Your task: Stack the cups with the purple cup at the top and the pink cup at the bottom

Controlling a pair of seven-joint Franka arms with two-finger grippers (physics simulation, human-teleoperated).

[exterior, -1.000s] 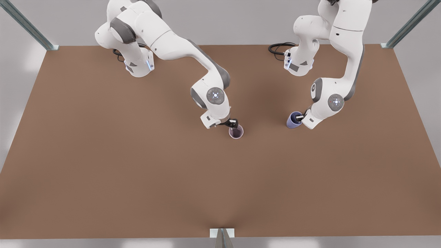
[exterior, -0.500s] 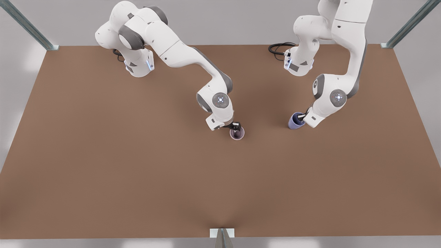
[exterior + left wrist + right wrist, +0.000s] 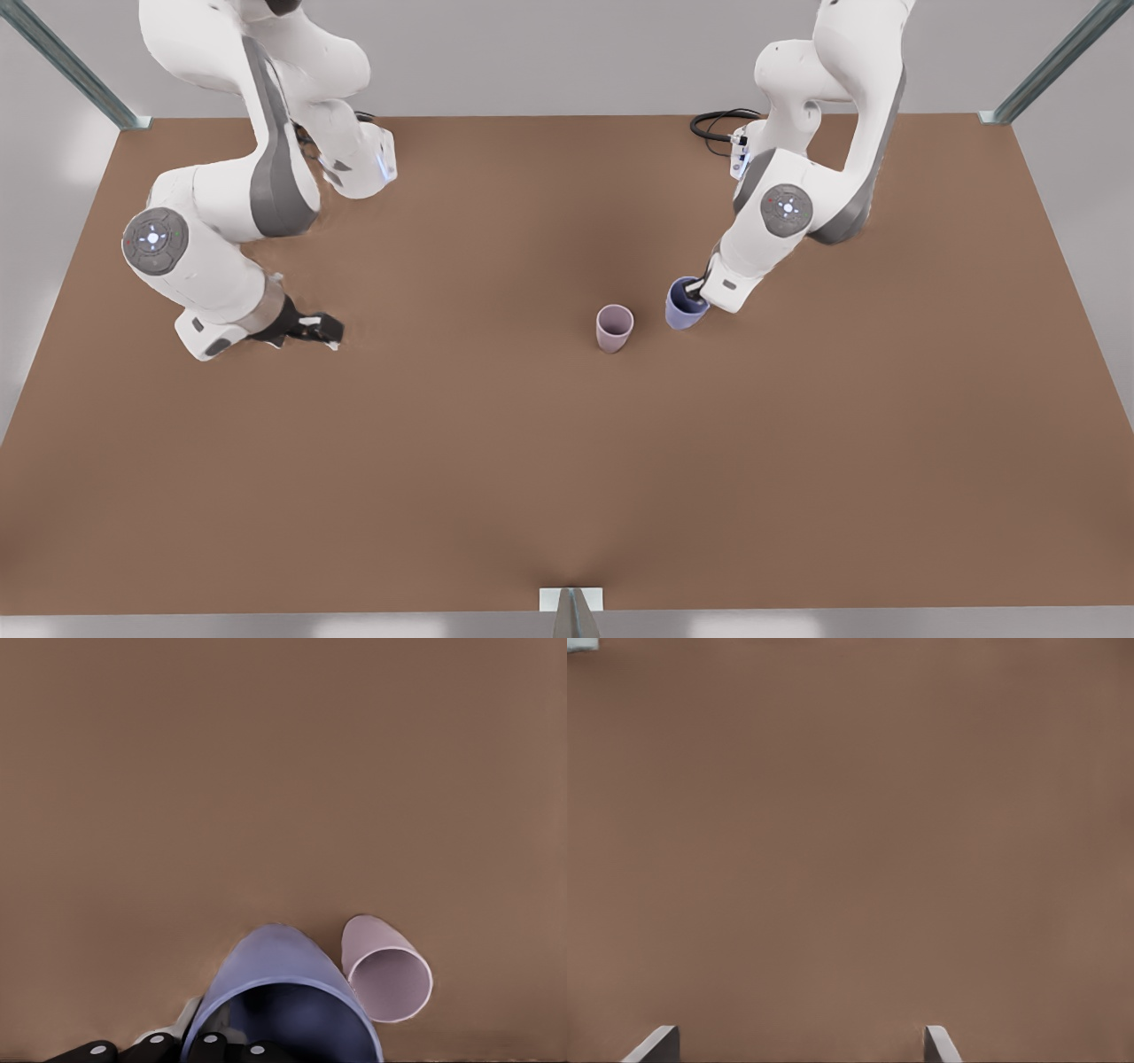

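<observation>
The small bluish-purple tapered tumbler without a handle (image 3: 684, 307), the purple cup, hangs off the table in the left gripper (image 3: 695, 291), whose fingers (image 3: 205, 1043) pinch its rim wall, one inside the mouth and one outside. In the left wrist view the cup (image 3: 282, 999) is close under the camera with its dark inside showing. Just beside it, apart from it, stands the small pale mauve-pink tumbler (image 3: 614, 328), the pink cup, upright on the table with its mouth open (image 3: 387, 972).

My guess is both cups are light, stiff and thin-walled, and smooth enough to slip. A rim pinch lets a cup swing or tilt, so I would bring the purple one in level. The free pink cup would probably skid or tip if struck on its lip, since nothing steadies it. The taper should help the purple base find its way in.

Well off toward the front view's left, the right gripper (image 3: 310, 330) is high over the table, fingers spread wide and holding nothing; their tips (image 3: 653, 1047) show over bare board in the right wrist view.

The table is a flat brown matte board (image 3: 567, 478). A black cable (image 3: 719, 122) coils by the far arm base, and metal frame posts (image 3: 1054, 64) rise at the far corners against a grey wall.
</observation>
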